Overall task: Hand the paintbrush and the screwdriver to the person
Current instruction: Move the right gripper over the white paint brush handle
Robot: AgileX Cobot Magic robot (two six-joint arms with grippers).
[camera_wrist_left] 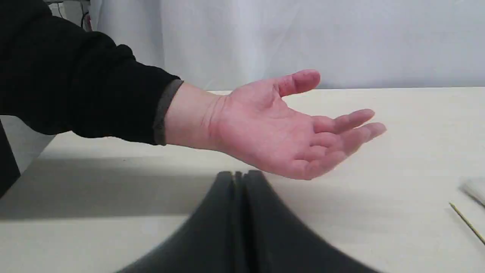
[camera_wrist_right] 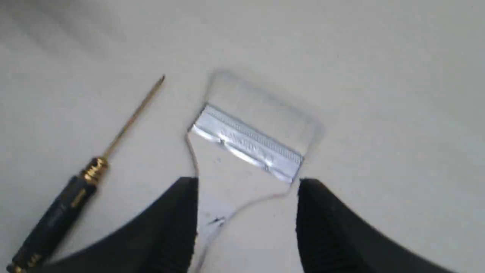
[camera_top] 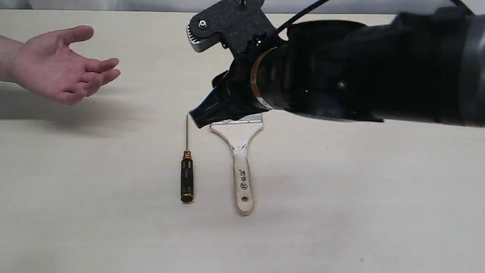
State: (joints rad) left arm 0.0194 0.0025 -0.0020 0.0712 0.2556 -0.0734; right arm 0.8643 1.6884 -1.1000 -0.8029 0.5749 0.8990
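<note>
The paintbrush (camera_top: 241, 167) lies flat mid-table, its wooden handle toward the near edge. The slim black screwdriver (camera_top: 186, 178) lies parallel just left of it. My right gripper (camera_wrist_right: 246, 185) is open and hovers high over the brush, one finger on each side of the handle's wide shoulder just behind the metal ferrule (camera_wrist_right: 246, 142). The screwdriver (camera_wrist_right: 72, 193) lies outside its fingers. The person's hand (camera_top: 60, 64) is held open, palm up, at the far left. My left gripper (camera_wrist_left: 238, 176) is shut on nothing, well short of the hand (camera_wrist_left: 288, 132).
The right arm (camera_top: 360, 72) stretches in from the right and hides the brush's bristles in the exterior view. A black sleeve (camera_wrist_left: 75, 76) covers the person's forearm. A white curtain (camera_wrist_left: 303, 38) backs the pale table (camera_top: 341, 208).
</note>
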